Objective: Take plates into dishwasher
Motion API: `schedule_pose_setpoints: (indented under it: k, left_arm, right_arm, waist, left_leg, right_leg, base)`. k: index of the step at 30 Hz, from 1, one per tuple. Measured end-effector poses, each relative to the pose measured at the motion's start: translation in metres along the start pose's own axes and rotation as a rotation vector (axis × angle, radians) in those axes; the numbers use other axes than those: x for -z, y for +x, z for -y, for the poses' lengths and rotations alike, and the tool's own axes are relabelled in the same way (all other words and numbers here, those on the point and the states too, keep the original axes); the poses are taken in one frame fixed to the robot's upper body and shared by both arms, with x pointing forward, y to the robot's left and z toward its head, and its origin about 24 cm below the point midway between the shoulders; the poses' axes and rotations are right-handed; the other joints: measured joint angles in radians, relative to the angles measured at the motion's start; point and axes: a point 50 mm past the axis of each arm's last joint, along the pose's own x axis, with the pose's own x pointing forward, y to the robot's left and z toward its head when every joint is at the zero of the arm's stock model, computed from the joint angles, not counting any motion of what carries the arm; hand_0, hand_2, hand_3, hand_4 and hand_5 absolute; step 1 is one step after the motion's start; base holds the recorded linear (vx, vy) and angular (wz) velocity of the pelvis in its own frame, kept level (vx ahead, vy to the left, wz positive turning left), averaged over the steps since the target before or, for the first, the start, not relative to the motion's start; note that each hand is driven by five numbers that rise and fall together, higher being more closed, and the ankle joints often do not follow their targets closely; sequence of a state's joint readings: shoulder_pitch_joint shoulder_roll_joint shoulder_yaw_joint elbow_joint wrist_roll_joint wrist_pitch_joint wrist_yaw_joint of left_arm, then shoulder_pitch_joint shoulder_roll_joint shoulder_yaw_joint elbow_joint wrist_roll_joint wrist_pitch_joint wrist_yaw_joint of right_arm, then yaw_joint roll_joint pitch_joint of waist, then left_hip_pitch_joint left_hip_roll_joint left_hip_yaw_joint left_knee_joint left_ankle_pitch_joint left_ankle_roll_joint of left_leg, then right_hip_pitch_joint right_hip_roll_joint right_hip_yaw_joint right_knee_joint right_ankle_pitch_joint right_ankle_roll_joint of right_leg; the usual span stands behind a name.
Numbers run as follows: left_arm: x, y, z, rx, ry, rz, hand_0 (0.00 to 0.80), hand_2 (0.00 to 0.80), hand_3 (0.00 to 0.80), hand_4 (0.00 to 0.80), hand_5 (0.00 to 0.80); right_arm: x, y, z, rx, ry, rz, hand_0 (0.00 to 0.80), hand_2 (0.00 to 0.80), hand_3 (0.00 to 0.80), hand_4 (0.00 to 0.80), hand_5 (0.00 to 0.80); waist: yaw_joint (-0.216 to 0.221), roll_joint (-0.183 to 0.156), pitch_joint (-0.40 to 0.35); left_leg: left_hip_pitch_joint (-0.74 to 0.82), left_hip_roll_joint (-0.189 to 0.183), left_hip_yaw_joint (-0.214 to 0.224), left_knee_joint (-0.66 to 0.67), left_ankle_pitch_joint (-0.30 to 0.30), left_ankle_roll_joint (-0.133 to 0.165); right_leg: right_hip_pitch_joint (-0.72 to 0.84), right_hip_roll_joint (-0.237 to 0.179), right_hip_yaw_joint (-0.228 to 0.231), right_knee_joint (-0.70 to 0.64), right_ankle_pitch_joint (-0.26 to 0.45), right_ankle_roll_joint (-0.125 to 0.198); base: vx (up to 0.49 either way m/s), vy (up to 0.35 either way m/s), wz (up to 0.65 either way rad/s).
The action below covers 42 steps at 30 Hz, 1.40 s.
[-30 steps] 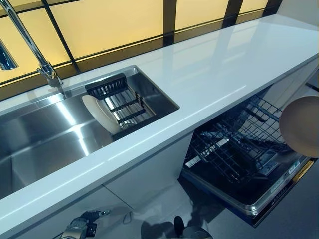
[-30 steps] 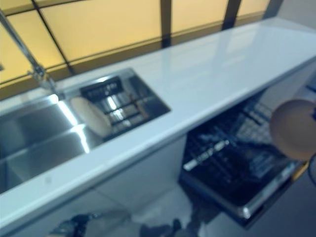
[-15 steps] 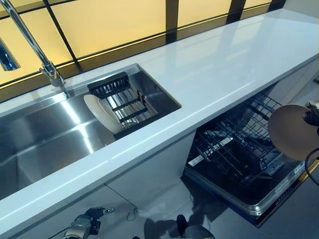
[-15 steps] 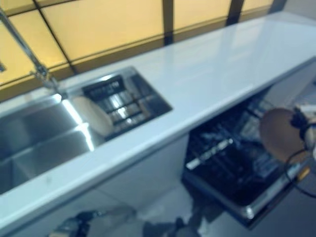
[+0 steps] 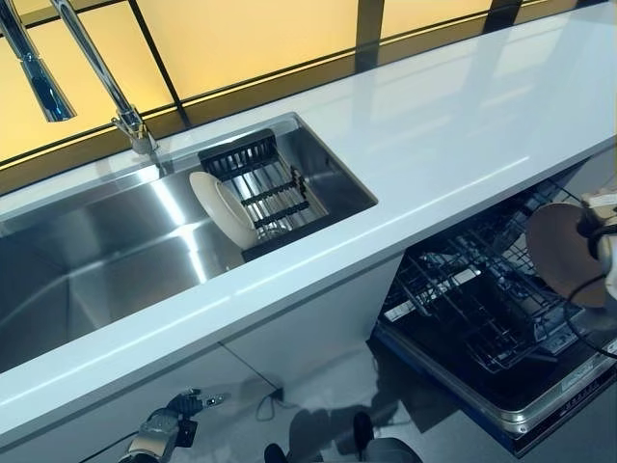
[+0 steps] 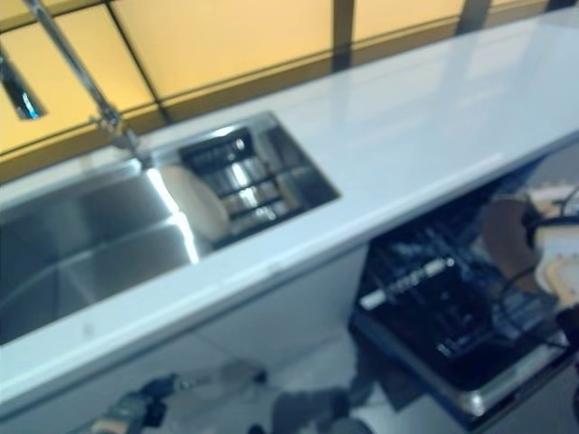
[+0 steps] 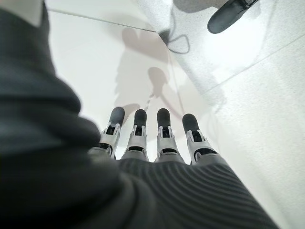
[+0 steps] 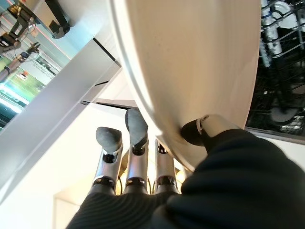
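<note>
A white worktop [image 5: 434,145] runs diagonally across the scene, backed by amber panels [image 5: 251,39] in dark frames. A stainless sink [image 5: 106,251] is recessed at the worktop's left end, with a tall faucet [image 5: 101,77] behind it. A dark drying rack [image 5: 265,193] sits in the right end of the sink; one white plate [image 5: 220,207] stands on edge against the rack's left side.

Below the worktop's front edge, white cabinet fronts [image 5: 308,328] adjoin the open dishwasher [image 5: 501,328], whose wire rack [image 5: 482,280] is pulled out over the lowered door. The pale floor [image 7: 257,95] lies in front of the cabinets.

The right hand [image 8: 138,138] pinches a second plate [image 5: 564,253] between thumb and fingers, holding it on edge above the right side of the wire rack, just below the worktop edge.

The left hand [image 7: 157,138] hangs low beside the cabinet fronts, fingers straight, holding nothing.
</note>
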<state>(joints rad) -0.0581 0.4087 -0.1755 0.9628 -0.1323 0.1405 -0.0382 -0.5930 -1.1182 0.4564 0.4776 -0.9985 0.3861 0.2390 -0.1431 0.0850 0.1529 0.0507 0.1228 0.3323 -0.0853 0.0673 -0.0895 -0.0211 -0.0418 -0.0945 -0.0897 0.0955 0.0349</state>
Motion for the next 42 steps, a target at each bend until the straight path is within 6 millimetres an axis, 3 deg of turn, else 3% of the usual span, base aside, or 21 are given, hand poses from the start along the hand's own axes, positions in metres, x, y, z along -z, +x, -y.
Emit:
schedule_pose_setpoints:
  k: [9,15,24,42]
  left_arm:
    - [-0.005,0.001,0.000,0.002,0.000,0.020,0.000,0.000,0.000,0.000,0.000]
    - [-0.007,0.001,0.000,0.002,0.001,0.024,0.000,0.000,0.000,0.000,0.000]
    - [-0.014,0.002,0.002,0.005,0.012,0.055,0.000,0.000,0.000,0.000,0.000]
    - [-0.023,0.002,0.002,-0.017,0.026,0.089,0.000,0.000,0.000,0.000,0.000]
  right_arm:
    - [-0.004,0.003,-0.011,-0.058,-0.053,-0.097,0.800,0.800,0.800,0.800,0.800]
    - [-0.015,0.005,-0.035,-0.129,-0.066,-0.130,0.800,0.800,0.800,0.800,0.800]
    - [-0.007,0.005,-0.066,-0.207,-0.116,-0.189,0.800,0.800,0.800,0.800,0.800]
    - [-0.020,-0.012,-0.115,-0.279,-0.102,-0.163,0.800,0.800,0.800,0.800,0.800]
  waist:
    - [0.053,0.021,0.013]
    - [0.054,0.026,0.019]
    - [0.062,0.049,0.036]
    - [0.077,0.042,0.045]
  left_leg:
    - [-0.011,-0.005,-0.018,0.000,0.004,0.001]
    - [-0.021,-0.007,-0.029,0.000,0.007,0.004]
    - [-0.039,-0.010,-0.035,0.000,0.011,0.006]
    - [-0.039,-0.010,-0.037,0.000,0.011,0.006]
  right_leg:
    - [0.000,-0.006,-0.023,0.000,-0.001,0.000]
    - [-0.004,-0.009,-0.031,0.000,-0.001,0.000]
    - [-0.018,-0.013,-0.040,0.001,0.000,0.000]
    - [-0.017,-0.013,-0.042,0.000,0.000,0.000]
  base:
    - [-0.006,-0.015,0.06]
    - [-0.059,-0.057,0.05]
    - [-0.028,-0.012,0.02]
    - [-0.002,-0.001,0.00]
